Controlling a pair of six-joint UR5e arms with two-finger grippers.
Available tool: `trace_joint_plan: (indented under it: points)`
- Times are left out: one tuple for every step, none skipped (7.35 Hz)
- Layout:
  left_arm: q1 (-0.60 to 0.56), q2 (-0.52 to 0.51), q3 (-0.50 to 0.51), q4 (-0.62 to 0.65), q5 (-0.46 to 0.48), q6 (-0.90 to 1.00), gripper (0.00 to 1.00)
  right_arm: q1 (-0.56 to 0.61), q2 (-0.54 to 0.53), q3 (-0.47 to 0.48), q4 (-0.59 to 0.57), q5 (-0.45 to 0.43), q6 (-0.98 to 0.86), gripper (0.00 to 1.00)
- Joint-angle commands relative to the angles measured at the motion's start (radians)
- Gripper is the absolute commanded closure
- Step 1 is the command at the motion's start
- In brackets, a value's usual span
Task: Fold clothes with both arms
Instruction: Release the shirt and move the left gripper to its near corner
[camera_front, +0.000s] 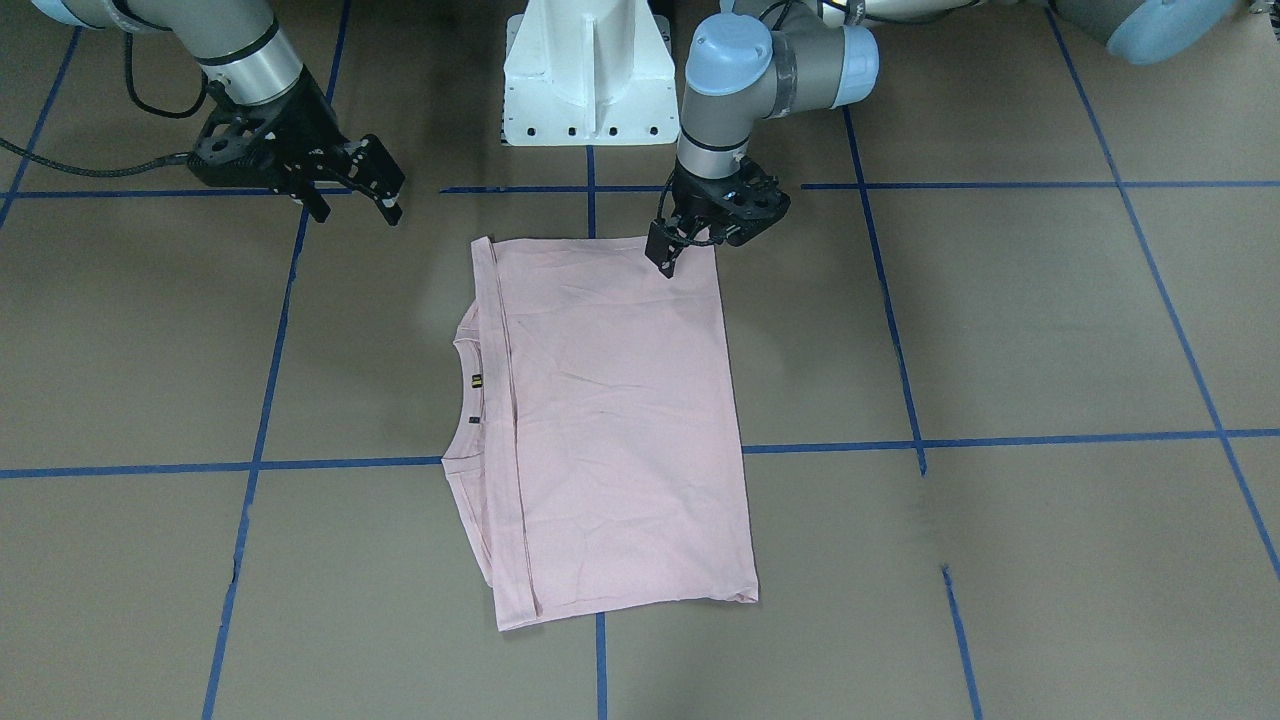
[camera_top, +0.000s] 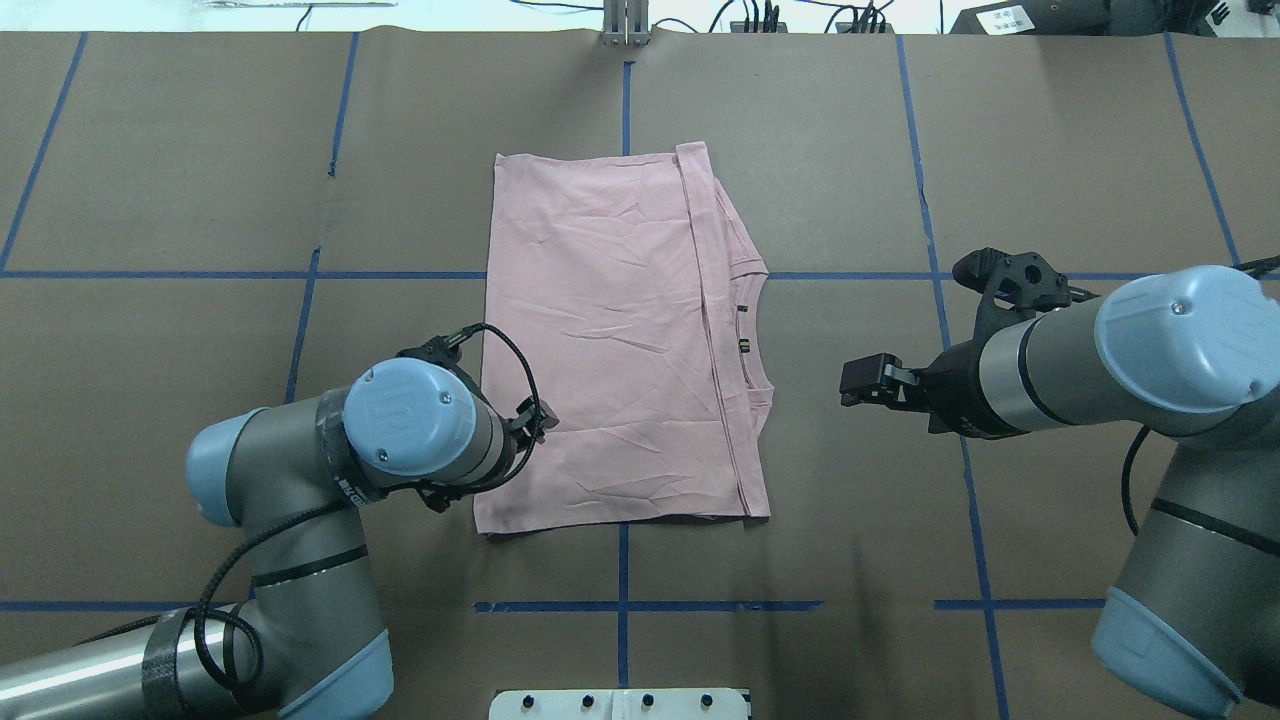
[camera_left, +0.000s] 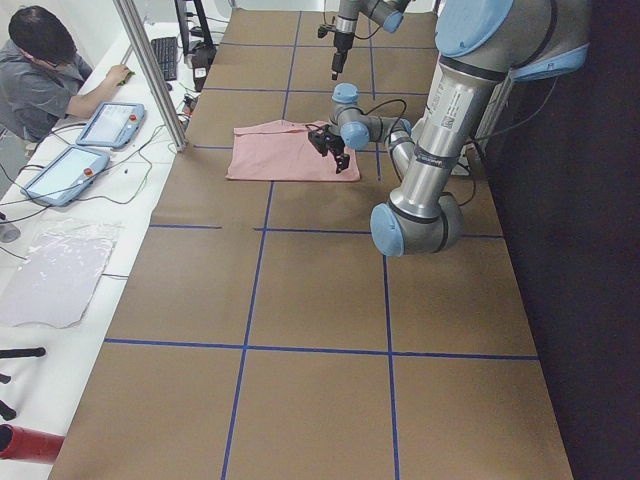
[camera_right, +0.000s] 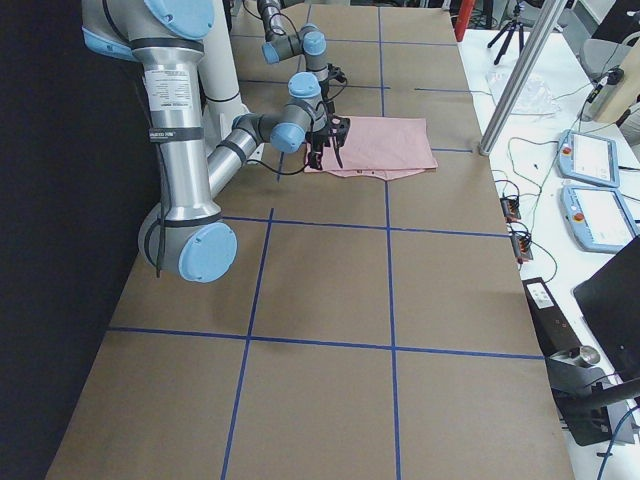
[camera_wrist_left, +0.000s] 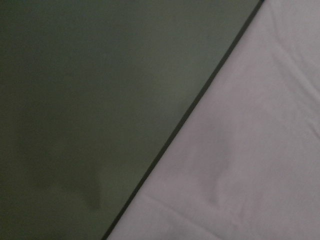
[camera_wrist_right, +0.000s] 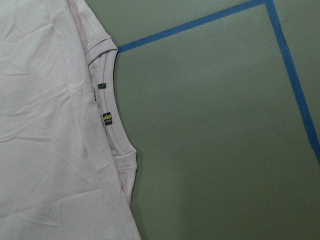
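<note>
The pale pink T-shirt lies flat on the brown table, folded over so its hem runs beside the ribbed collar. No print shows. My left gripper points down onto the shirt's corner nearest the robot; its fingers overlap in the front-facing view, but they are wide open. The left wrist view shows only the shirt's edge close up. My right gripper hangs open and empty above bare table, off the collar side of the shirt.
Blue tape lines grid the table. The white pedestal base stands behind the shirt. A person sits past the far table edge with tablets, beside a metal post.
</note>
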Motion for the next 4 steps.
trace_joint_plan:
  points:
    - [0.028, 0.020, -0.002, 0.008, 0.004, -0.019, 0.02, 0.000, 0.009, 0.000, -0.002, -0.011, 0.000, 0.00]
    - [0.031, 0.034, -0.002, 0.007, 0.006, -0.019, 0.02, 0.000, 0.012, 0.000, -0.002, -0.011, 0.000, 0.00]
    - [0.033, 0.037, -0.002, 0.007, 0.006, -0.019, 0.05, 0.000, 0.012, 0.000, -0.002, -0.011, 0.000, 0.00]
    - [0.031, 0.036, -0.006, 0.007, 0.006, -0.019, 0.07, 0.002, 0.012, 0.000, -0.002, -0.011, 0.000, 0.00]
